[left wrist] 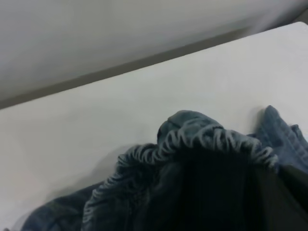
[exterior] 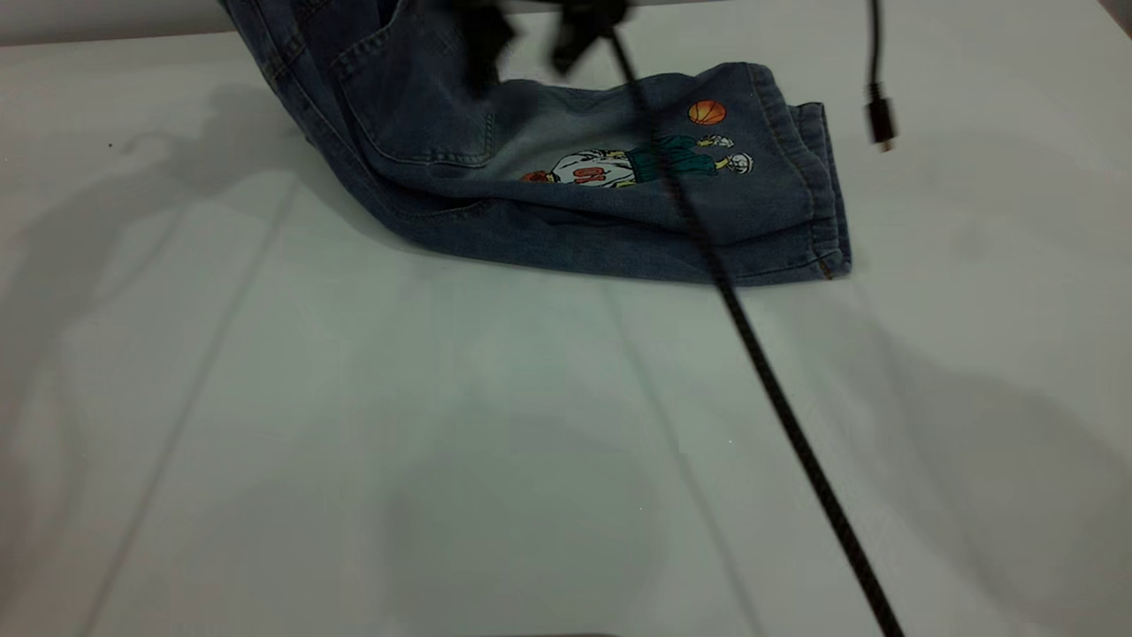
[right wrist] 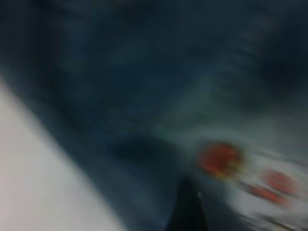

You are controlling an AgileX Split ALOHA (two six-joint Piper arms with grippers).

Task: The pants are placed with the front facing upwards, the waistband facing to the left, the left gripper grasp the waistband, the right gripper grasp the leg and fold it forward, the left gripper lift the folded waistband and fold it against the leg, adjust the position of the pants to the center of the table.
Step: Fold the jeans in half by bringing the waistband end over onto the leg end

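The blue denim pants (exterior: 619, 221) lie folded lengthwise at the back of the table (exterior: 354, 442), cartoon print and orange basketball (exterior: 707, 112) facing up. Their left end rises off the table and out of the top of the exterior view. In the left wrist view the ruched waistband (left wrist: 202, 139) bunches right at the dark fingers of my left gripper (left wrist: 236, 192), which is shut on it. My right gripper (exterior: 531, 35) hovers blurred over the middle of the pants, its two fingers apart and holding nothing. One right fingertip (right wrist: 187, 207) shows close above the print.
A black braided cable (exterior: 761, 354) crosses the exterior view diagonally from the right gripper to the bottom edge. Another cable with a connector (exterior: 880, 119) hangs at the upper right. The leg hems (exterior: 822, 195) lie at the right.
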